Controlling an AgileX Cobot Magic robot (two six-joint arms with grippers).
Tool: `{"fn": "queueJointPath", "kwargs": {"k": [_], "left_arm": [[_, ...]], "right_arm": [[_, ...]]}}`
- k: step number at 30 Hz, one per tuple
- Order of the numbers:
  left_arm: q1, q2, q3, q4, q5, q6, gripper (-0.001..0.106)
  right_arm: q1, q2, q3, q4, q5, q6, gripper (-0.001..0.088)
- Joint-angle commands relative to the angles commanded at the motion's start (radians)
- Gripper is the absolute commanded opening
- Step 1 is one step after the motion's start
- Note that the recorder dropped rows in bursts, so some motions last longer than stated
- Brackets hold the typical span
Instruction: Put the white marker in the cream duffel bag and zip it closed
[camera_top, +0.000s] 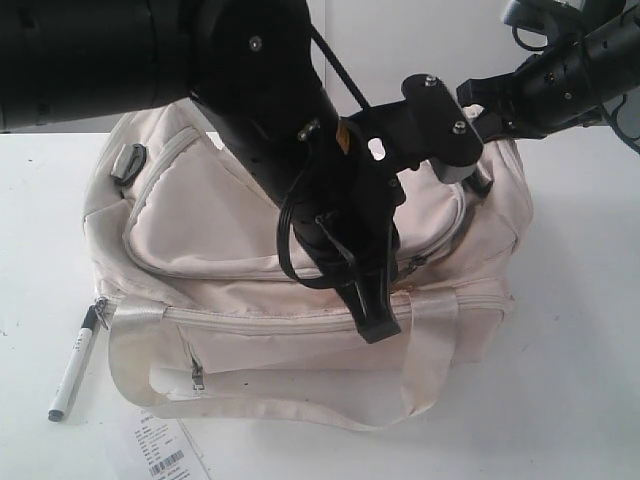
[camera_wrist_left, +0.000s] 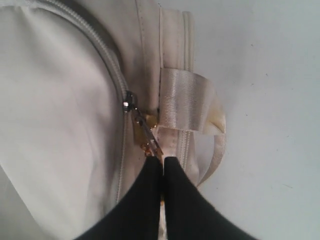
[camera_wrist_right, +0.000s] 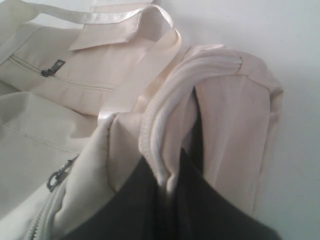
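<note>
Beside the cream duffel bag (camera_top: 230, 220) — white marker (camera_top: 75, 365) lies (untouched).

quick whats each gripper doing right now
left gripper: closed on the zipper pull
right gripper: closed on a piped edge of the bag

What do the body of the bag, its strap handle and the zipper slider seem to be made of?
The cream duffel bag: matte woven fabric, perhaps canvas or nylon; it creases softly. The strap handle: glossy ribbed webbing, probably synthetic; it catches the light. The zipper slider: apparently metal, with a silvery glint.
</note>
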Motion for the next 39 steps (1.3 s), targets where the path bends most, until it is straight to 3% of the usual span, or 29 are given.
{"fn": "queueJointPath", "kwargs": {"k": [19, 21, 23, 24, 25, 26, 27, 29, 34, 39], "left_arm": [[0.0, 0.0, 0.0, 0.0, -0.028, -0.003, 0.0], [0.0, 0.0, 0.0, 0.0, -0.03, -0.003, 0.0], [0.0, 0.0, 0.0, 0.0, -0.03, -0.003, 0.0], [0.0, 0.0, 0.0, 0.0, -0.03, -0.003, 0.0], [0.0, 0.0, 0.0, 0.0, -0.032, -0.003, 0.0], [0.0, 0.0, 0.0, 0.0, -0.032, -0.003, 0.0], [0.0, 0.0, 0.0, 0.0, -0.038, -0.003, 0.0], [0.0, 0.0, 0.0, 0.0, -0.042, -0.003, 0.0], [0.0, 0.0, 0.0, 0.0, -0.045, -0.003, 0.0], [0.0, 0.0, 0.0, 0.0, -0.048, -0.008, 0.0]], "right_arm": [[0.0, 0.0, 0.0, 0.0, 0.005, 0.0, 0.0027], [0.0, 0.0, 0.0, 0.0, 0.018, 0.0, 0.0182], [0.0, -0.002, 0.0, -0.002, 0.022, 0.002, 0.0462], [-0.002, -0.006, 0.0, -0.004, 0.029, 0.005, 0.0534], [-0.002, -0.021, 0.0, -0.026, 0.057, 0.014, 0.0663], [-0.002, -0.029, 0.0, -0.064, 0.071, 0.036, 0.0679], [-0.002, -0.058, 0.0, -0.185, 0.097, 0.145, 0.0674], [-0.002, -0.118, 0.0, -0.305, 0.153, 0.279, 0.0666], [-0.002, -0.229, 0.007, -0.298, 0.269, 0.283, 0.0653], [-0.002, -0.354, 0.154, -0.212, 0.317, 0.203, 0.0586]]}}
